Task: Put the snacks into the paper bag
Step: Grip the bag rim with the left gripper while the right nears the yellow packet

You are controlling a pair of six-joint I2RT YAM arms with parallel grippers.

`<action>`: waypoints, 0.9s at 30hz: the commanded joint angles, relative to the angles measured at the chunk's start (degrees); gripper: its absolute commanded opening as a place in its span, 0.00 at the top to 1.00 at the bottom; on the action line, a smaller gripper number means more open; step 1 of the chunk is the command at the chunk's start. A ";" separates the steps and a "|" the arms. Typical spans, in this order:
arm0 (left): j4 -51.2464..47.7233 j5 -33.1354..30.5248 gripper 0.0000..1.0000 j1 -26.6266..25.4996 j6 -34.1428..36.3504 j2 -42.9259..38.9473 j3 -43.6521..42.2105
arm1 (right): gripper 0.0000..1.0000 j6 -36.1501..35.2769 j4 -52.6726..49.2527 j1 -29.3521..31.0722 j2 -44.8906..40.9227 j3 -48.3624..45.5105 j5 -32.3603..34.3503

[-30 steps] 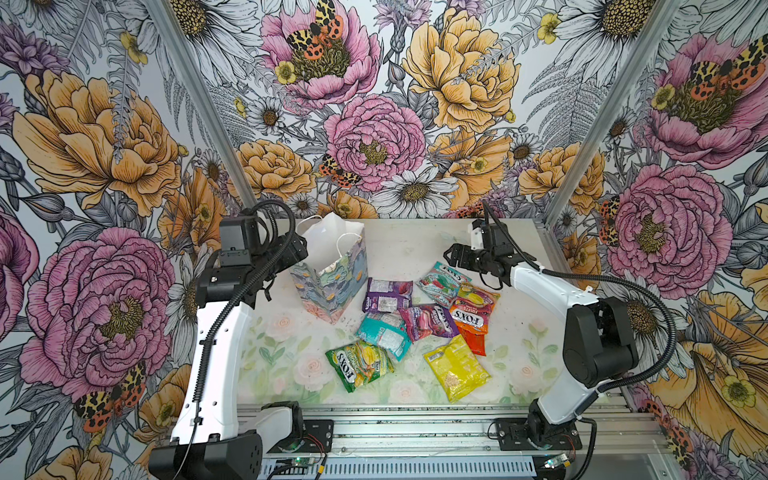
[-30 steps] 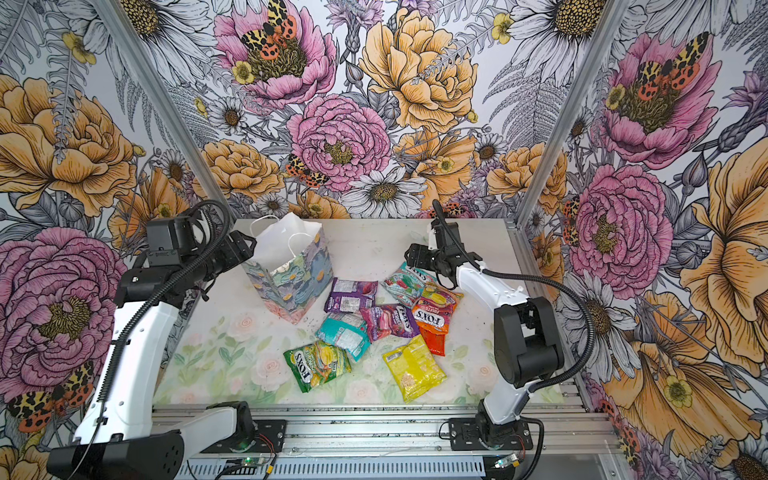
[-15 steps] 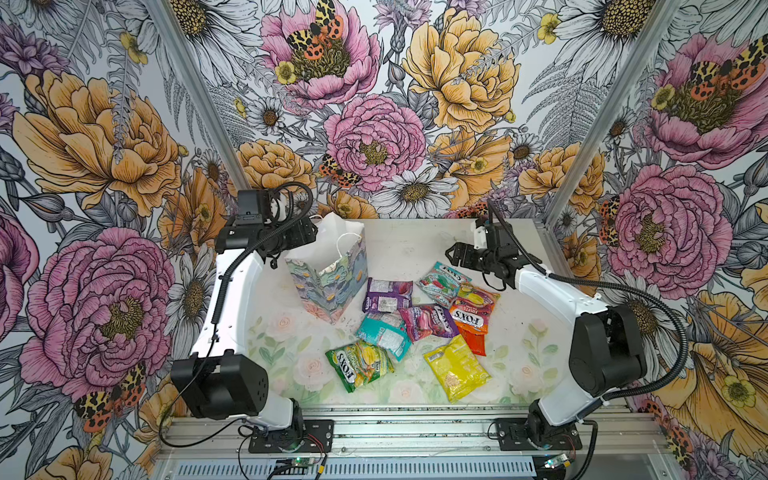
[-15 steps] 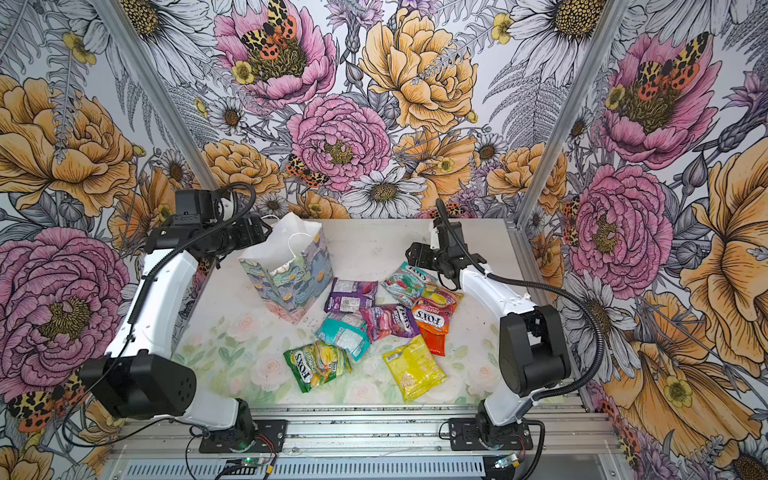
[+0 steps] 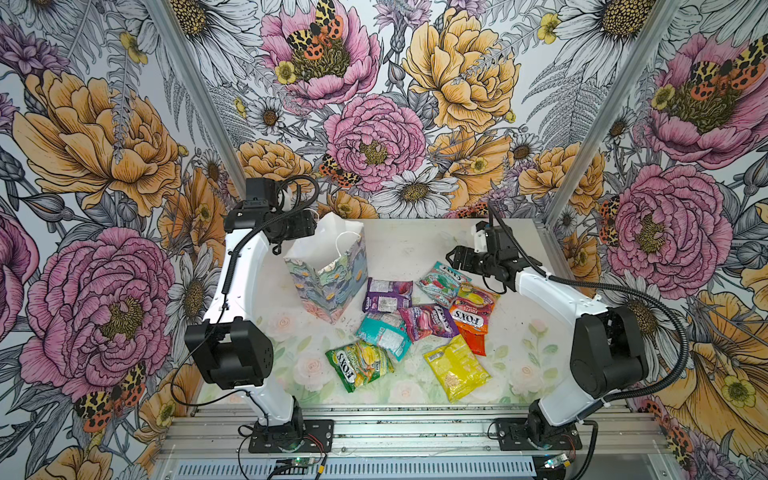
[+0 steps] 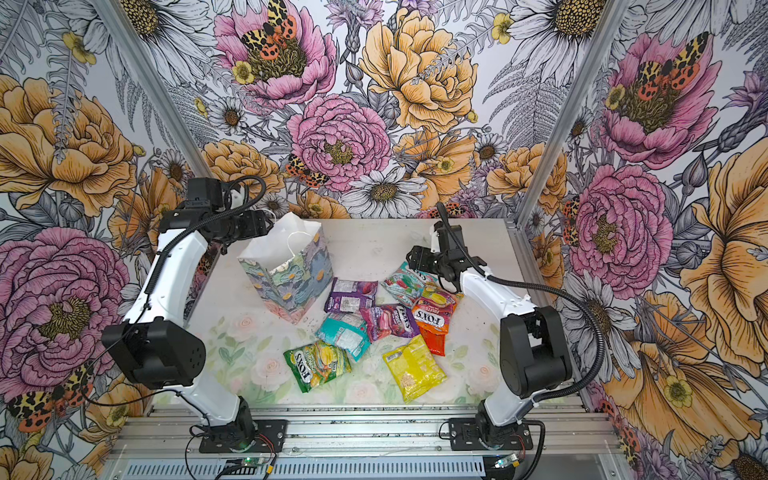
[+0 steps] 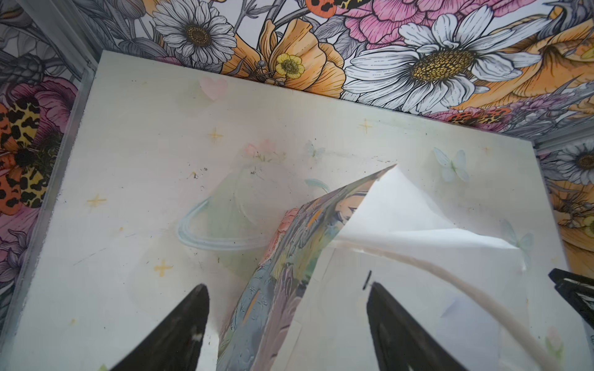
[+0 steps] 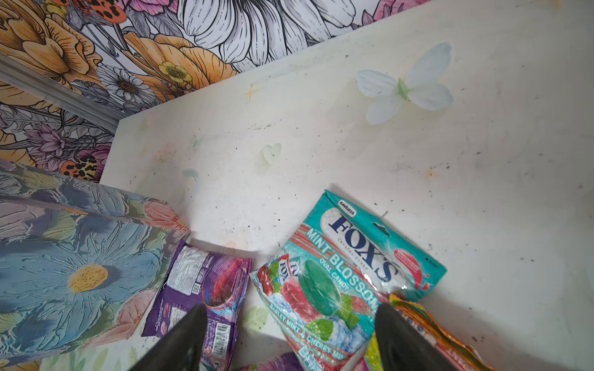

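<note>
Snacks (image 5: 428, 322) lie scattered across the middle of the desk (image 5: 407, 241), beside the paper bag (image 5: 328, 278), which stands upright toward the far left corner. The left end effector (image 7: 287, 287) straddles the bag's rim, jaws wide. The right end effector (image 8: 291, 306) hangs wide and empty over a teal mint packet (image 8: 353, 273).

Bold flowered walls (image 5: 374, 137) enclose a pale, faintly printed tabletop (image 5: 407, 245).
</note>
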 commanded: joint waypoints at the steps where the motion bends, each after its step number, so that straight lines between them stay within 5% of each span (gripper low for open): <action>1: -1.59 1.34 0.25 -0.08 1.27 1.39 1.50 | 0.18 1.97 0.62 0.35 -2.84 -1.59 -1.81; 8: -2.66 1.68 0.34 -0.01 1.59 2.96 0.61 | 0.20 5.01 0.60 0.87 -5.95 -7.64 -4.61; 20: -2.67 6.84 0.85 0.12 0.84 2.62 -0.43 | 0.38 9.98 0.46 6.55 -8.82 -16.49 -7.12; 27: -2.53 10.06 1.00 0.49 -0.22 2.08 -1.69 | 0.42 10.73 -3.43 8.81 -10.89 -21.00 -6.73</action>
